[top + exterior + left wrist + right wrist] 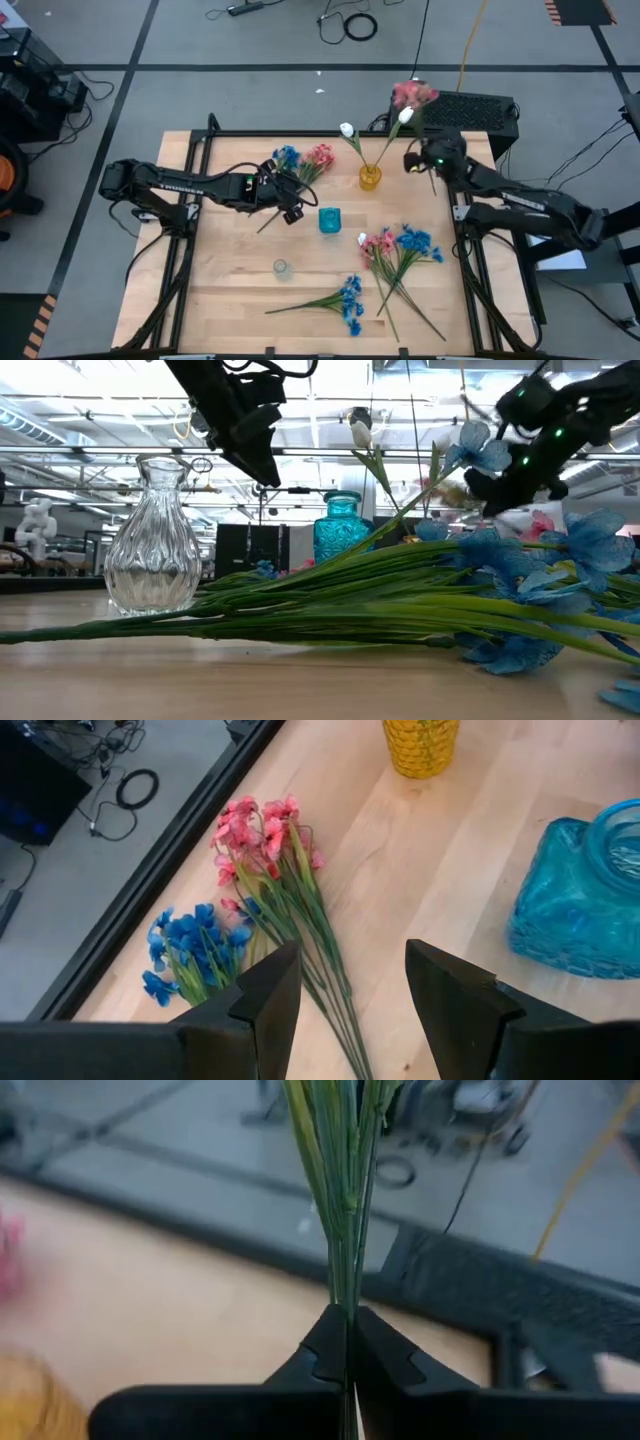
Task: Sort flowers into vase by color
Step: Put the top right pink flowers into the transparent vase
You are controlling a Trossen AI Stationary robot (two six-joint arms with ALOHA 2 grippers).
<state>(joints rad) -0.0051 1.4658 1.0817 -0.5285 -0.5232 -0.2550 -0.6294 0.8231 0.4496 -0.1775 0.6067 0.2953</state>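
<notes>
The right gripper [347,1355] has its fingers pinched on a pink spray's [413,95] stems, held beside the yellow vase [370,178] (white buds already in it) — likely seeking another vase. The left gripper [350,995], fingers partly open, hovers over pink and blue flowers [255,890] on the worktop [240,280] — ready to grasp.

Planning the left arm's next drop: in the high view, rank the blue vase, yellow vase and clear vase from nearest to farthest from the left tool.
From the left tool, open above the pink and blue flowers:
1. Blue vase, just to its right.
2. Clear vase, toward the table's front edge.
3. Yellow vase, toward the right tool; only slightly farther than the clear one.
</notes>
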